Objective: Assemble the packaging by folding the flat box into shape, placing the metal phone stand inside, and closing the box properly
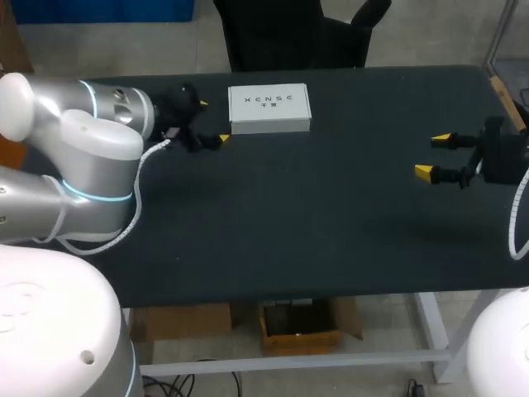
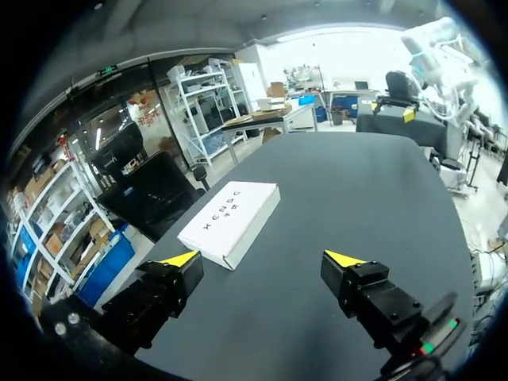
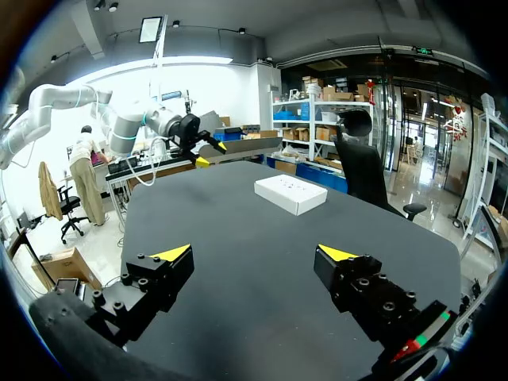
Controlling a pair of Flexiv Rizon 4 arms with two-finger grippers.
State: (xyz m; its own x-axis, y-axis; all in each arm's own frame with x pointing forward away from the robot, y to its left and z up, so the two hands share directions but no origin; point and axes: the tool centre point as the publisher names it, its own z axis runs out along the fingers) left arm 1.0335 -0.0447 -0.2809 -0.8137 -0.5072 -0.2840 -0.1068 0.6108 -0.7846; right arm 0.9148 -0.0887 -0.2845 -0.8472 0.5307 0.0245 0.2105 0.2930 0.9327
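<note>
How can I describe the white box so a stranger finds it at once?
On the dark table, look along the far edge, a little left of the middle. The white box lies there flat and closed, beside the open fingers of the left gripper. It is the only white thing on the table; the gripper is black with yellow tips.

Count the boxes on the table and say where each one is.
1. The white box lies flat near the far edge of the table, just ahead of the open left pincer, which does not touch it. No other box shows on the table.
</note>
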